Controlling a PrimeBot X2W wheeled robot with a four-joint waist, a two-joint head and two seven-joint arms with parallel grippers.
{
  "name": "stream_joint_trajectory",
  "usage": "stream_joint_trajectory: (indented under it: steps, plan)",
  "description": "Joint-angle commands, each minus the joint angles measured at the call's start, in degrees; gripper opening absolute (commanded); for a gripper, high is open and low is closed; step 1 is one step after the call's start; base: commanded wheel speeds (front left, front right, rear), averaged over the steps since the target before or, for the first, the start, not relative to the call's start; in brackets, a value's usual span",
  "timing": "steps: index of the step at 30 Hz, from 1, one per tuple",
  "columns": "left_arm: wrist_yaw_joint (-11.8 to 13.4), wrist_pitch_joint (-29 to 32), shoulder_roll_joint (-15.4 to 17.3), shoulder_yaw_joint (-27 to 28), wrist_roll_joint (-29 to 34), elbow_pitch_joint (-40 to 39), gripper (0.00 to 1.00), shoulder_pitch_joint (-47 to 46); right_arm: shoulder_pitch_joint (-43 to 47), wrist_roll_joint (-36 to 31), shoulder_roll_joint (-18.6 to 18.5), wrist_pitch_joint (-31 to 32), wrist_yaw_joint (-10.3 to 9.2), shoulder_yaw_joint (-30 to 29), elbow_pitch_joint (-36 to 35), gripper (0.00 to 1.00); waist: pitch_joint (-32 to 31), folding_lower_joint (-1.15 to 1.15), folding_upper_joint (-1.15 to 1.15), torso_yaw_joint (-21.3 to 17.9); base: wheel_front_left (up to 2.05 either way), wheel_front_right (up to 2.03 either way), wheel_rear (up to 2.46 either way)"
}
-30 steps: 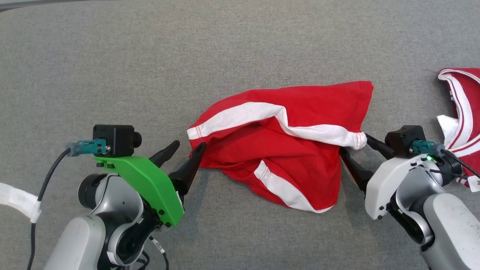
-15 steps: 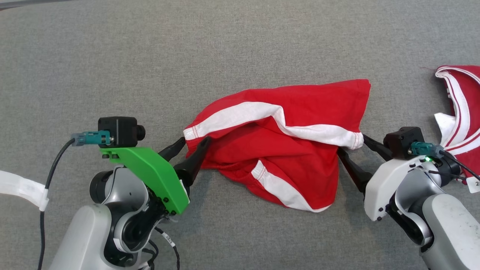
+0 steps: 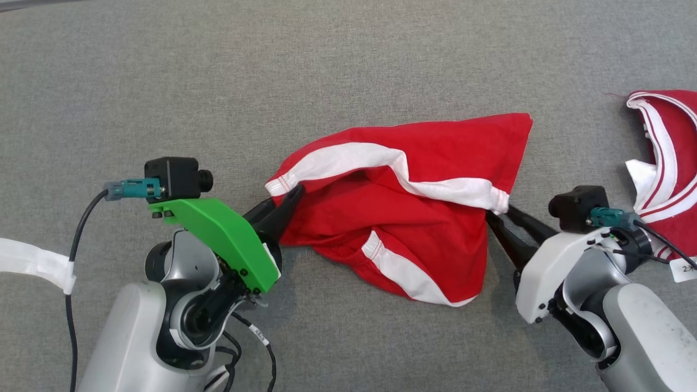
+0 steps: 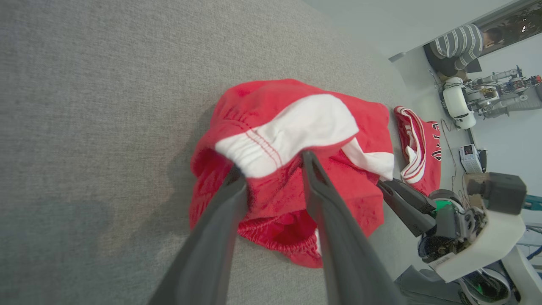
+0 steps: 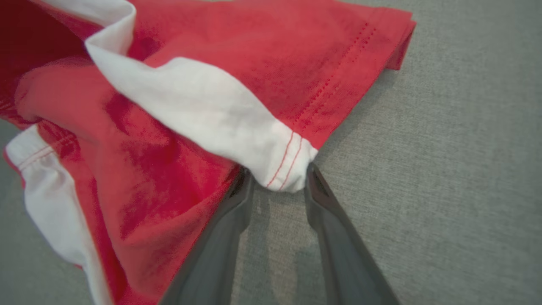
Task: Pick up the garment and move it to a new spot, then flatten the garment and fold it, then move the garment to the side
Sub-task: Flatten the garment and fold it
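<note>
While the grey bench [image 3: 218, 81] is spreading wide on every side, the red garment [image 3: 392, 218] is lying crumpled near its middle, a little toward the right-hand edge and well in from the far edge. Its long axis is running left to right, roughly along the line between the two arms, so each arm is sitting nearer its own end of the cloth. A second red-and-white garment [image 3: 664, 163] is resting apart, out by the right edge.

The left gripper [image 3: 287, 195] is reaching in from the left and clenching the near-left corner, just under the end of the white stripe [image 3: 348, 158]. In the left wrist view its fingers [image 4: 313, 178] are flanking a thick bunch of cloth.

The right gripper [image 3: 498, 211] is coming in from the opposite side and pinching the white hem [image 5: 283, 169], which is bunching between its tips.

The lift is likely depending on both arms rising together along that axis, lest one corner slip.
</note>
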Motion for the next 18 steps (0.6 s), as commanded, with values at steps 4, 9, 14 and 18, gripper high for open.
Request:
stream_joint_trajectory:
  steps: [4,9,14,18]
  plan:
    - [-1.1,-1.1,0.0,1.2,-1.1,0.1,0.00,-1.8,-2.1,4.0,0.0,-1.1,0.01,-0.7,-1.8,0.00,-0.3,0.00,0.17,-0.5,0.00,0.00,0.00]
    - [-0.1,1.6,0.8,4.8,-5.3,-4.8,0.00,-5.4,-4.2,17.0,-0.4,1.3,0.02,-6.7,-8.8,0.00,-0.6,0.00,0.17,-1.1,0.00,0.00,0.00]
    - [3.2,8.0,4.4,7.7,-6.9,-11.7,0.00,-12.7,-8.9,28.8,-1.3,9.4,0.02,-14.7,-16.1,0.00,1.3,0.00,0.17,-2.5,0.00,0.00,0.00]
    - [5.4,12.7,7.8,8.4,-4.6,-10.5,0.00,-25.3,-21.2,33.0,1.9,16.9,0.02,-20.6,-13.5,0.00,6.3,0.00,0.17,-3.9,0.00,0.00,0.00]
